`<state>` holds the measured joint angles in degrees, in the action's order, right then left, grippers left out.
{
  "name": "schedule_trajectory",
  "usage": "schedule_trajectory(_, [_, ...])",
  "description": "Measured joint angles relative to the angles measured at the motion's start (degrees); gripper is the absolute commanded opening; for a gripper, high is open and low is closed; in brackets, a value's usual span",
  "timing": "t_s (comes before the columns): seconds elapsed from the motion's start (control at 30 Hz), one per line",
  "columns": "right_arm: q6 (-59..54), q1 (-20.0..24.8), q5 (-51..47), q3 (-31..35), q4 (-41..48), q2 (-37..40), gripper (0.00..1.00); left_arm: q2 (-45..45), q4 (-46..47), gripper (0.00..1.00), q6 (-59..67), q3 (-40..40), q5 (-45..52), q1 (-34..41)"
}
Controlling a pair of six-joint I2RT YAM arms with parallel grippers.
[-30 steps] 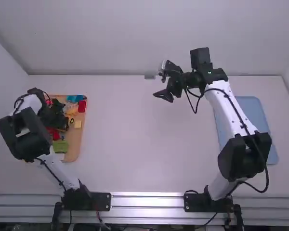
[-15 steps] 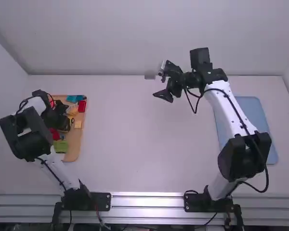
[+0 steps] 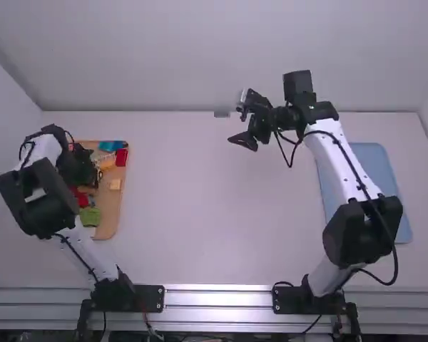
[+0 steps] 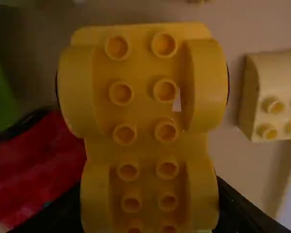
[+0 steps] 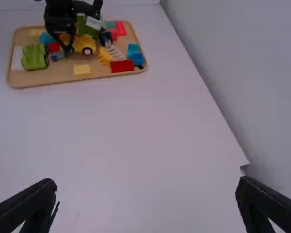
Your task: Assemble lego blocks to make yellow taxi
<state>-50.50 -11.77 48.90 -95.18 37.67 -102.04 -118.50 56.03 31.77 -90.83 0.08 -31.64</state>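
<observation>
In the high view my left gripper is over the wooden tray at the far left. The left wrist view has a yellow wheeled car base, studs facing the camera, with my left gripper shut on its sides. That yellow car base also appears above the tray in the right wrist view. A pale yellow block lies apart, beside it; it is the pale block near the tray's edge. My right gripper is held over the back middle of the table; its fingers stand wide apart, empty.
The wooden tray also holds a green piece, a red block, blue blocks and a white ladder-like piece. A blue mat lies at the right, partly under the right arm. A wall stands behind the table.
Over the tray, my left gripper has shifted slightly right and nearer, then back left and farther away. The right arm has stayed practically still.
</observation>
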Motion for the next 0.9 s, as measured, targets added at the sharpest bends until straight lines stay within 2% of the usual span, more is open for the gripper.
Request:
schedule_trajectory(0.03, [0.0,0.1,0.0,0.0,0.0,0.0,0.99,0.0,2.2,0.56,-1.5,-2.7,0.4,0.1])
schedule_trajectory(0.1, [0.0,0.1,0.0,0.0,0.0,0.0,0.99,0.3,3.2,0.57,-2.9,-4.3,0.7,0.5])
schedule_trajectory(0.27, [0.9,0.6,0.0,0.0,-0.6,0.0,0.99,5.3,-0.5,0.42,-6.3,-3.4,0.4,5.8])
schedule_trajectory(0.43, [3.0,1.2,0.3,0.0,-1.5,0.0,0.99,14.2,-3.9,0.34,-5.4,2.5,-0.1,19.5])
schedule_trajectory(0.47, [3.2,1.4,0.3,0.0,-1.5,0.0,0.99,14.5,-3.8,0.34,-5.2,2.7,0.0,20.3])
schedule_trajectory(0.5, [3.5,1.7,0.7,0.0,-1.4,0.0,0.99,15.8,-3.0,0.37,-3.3,3.5,1.3,24.2])
schedule_trajectory(0.67, [3.8,3.4,3.4,0.0,-0.6,0.0,0.99,16.5,-0.8,0.34,3.7,5.7,4.0,37.1])
schedule_trajectory(0.8, [3.9,6.6,8.7,0.0,0.8,0.0,0.99,16.5,-4.4,0.30,10.2,8.5,4.0,47.6])
schedule_trajectory(0.9, [3.9,8.7,11.6,0.0,2.0,0.0,0.99,16.5,-7.9,0.30,13.4,10.8,4.7,52.1])
